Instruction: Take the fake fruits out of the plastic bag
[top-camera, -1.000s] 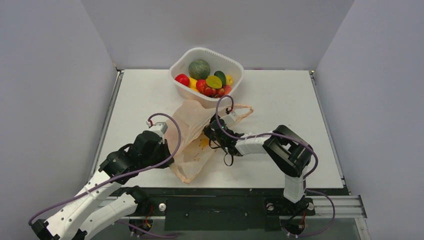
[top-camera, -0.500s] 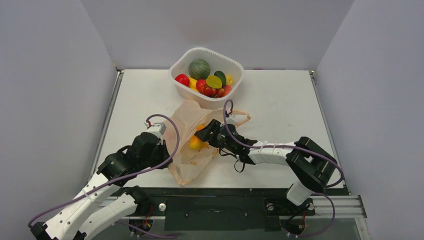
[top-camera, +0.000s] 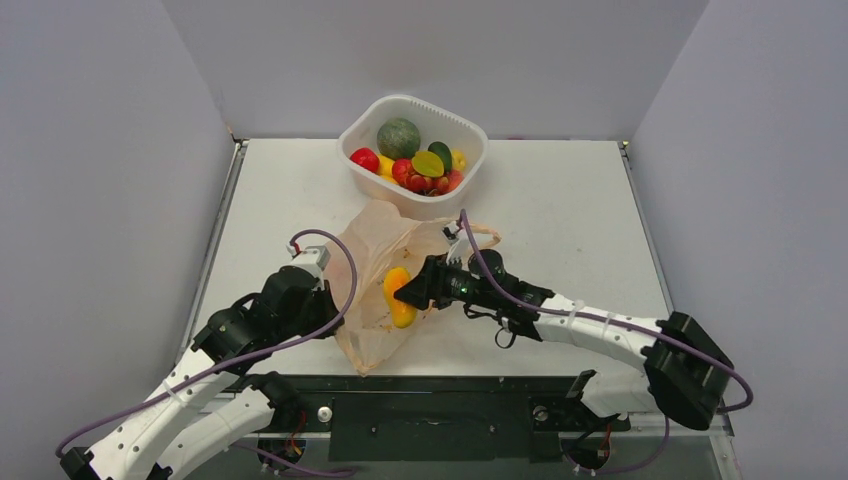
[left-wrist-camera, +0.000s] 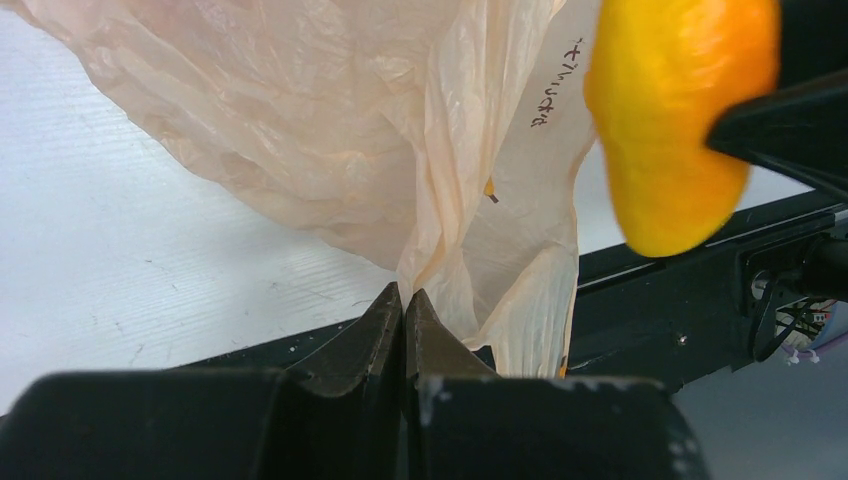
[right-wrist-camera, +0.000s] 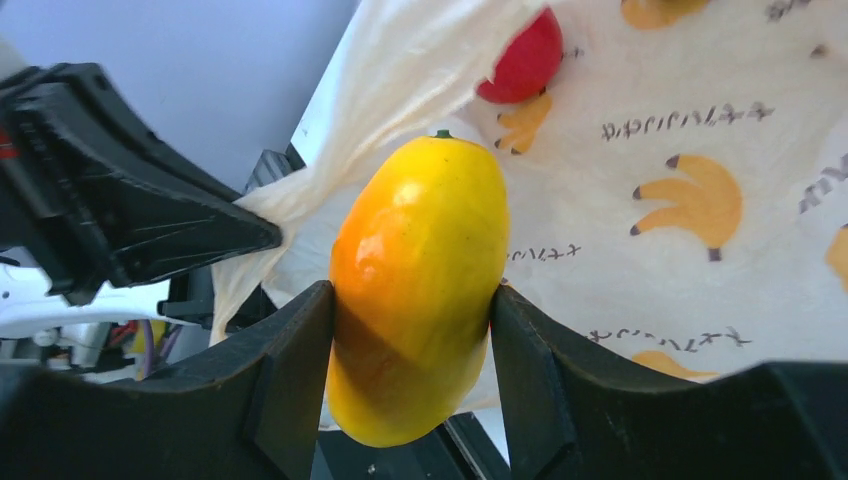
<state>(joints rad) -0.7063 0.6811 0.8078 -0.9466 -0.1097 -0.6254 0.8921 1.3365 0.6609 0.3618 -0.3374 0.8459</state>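
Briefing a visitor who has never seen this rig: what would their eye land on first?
The glossy orange-yellow fruit clamped in the right gripper, held over the peach plastic bag near the front of the table. Beside it the left gripper pinches the bag's edge, and a white tub heaped with bright fruits sits at the back.

1. top external: high behind the near edge, looking down over the whole table (top-camera: 560, 220).
2. left wrist: close, low at the near edge, facing the plastic bag (left-wrist-camera: 330, 130).
3. right wrist: close; all three share the bag and the orange-yellow fruit (right-wrist-camera: 420, 280).
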